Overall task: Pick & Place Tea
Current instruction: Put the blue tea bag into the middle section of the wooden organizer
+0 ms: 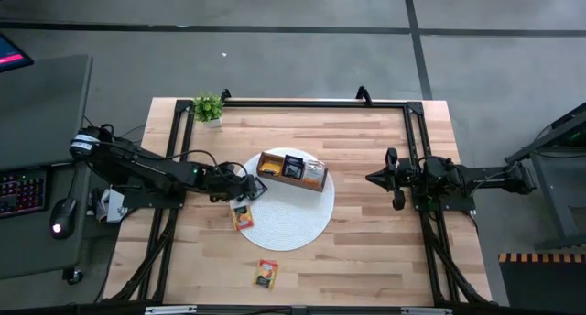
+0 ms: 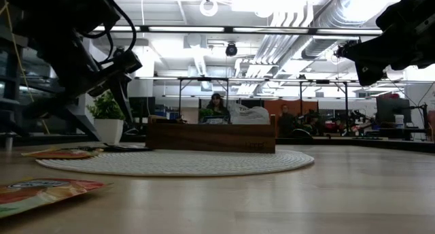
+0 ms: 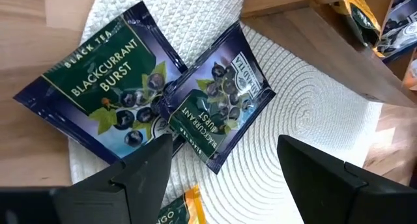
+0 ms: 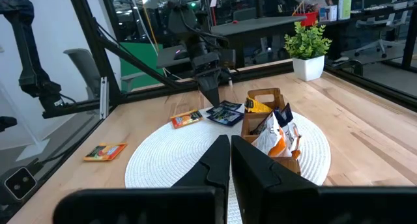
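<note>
Two dark blackcurrant tea sachets (image 3: 98, 87) (image 3: 218, 97) lie flat on the left edge of the round white mat (image 1: 293, 225), the second overlapping the first. My left gripper (image 3: 225, 159) (image 1: 242, 189) hovers open just above them, slanting down, with a finger on either side of the second sachet's near corner. An orange sachet (image 1: 242, 217) lies on the mat's edge beside them. Another orange sachet (image 1: 266, 274) lies on the wood near the front. My right gripper (image 1: 371, 179) waits shut and level at the table's right side.
A wooden box (image 1: 293, 170) holding several sachets stands on the far part of the mat, just right of my left gripper. A small potted plant (image 1: 209, 107) stands at the far left corner. A black frame (image 1: 293, 103) runs along the far edge.
</note>
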### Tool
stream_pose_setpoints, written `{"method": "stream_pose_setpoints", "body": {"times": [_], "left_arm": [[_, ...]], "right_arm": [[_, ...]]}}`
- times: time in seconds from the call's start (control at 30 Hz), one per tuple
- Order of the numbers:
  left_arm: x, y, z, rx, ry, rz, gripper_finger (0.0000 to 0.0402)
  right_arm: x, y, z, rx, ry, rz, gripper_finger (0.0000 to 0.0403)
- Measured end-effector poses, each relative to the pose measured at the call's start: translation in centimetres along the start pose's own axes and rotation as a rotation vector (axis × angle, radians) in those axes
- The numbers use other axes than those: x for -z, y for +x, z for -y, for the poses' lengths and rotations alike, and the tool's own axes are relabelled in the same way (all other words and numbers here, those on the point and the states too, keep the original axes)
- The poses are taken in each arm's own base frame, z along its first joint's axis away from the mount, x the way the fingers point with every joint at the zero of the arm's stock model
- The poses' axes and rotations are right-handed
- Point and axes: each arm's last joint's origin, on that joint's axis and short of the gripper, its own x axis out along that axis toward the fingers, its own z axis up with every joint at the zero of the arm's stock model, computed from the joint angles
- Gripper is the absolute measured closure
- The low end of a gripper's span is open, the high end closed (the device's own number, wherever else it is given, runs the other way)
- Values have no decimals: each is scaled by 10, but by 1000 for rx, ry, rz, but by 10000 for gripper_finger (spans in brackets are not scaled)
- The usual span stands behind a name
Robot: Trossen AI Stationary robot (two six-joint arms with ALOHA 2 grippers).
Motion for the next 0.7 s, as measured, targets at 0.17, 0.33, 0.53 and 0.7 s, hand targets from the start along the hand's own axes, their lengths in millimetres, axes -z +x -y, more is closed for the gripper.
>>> {"method": "stream_pose_setpoints", "body": {"times": [0.17,0.33,0.53,0.7], "left_arm": [[1,4,-1,-14,-7,2,127],[1,4,1,2,-25,4,127],[0,4,1,9,-55,30,127],[2,12,0,-6,-54,24,127]], "right_arm": [[0,0,0,0,0,0,391],[0,0,0,0,0,0,391],[0,0,0,0,0,0,391],[0,0,0,0,0,0,391]]}}
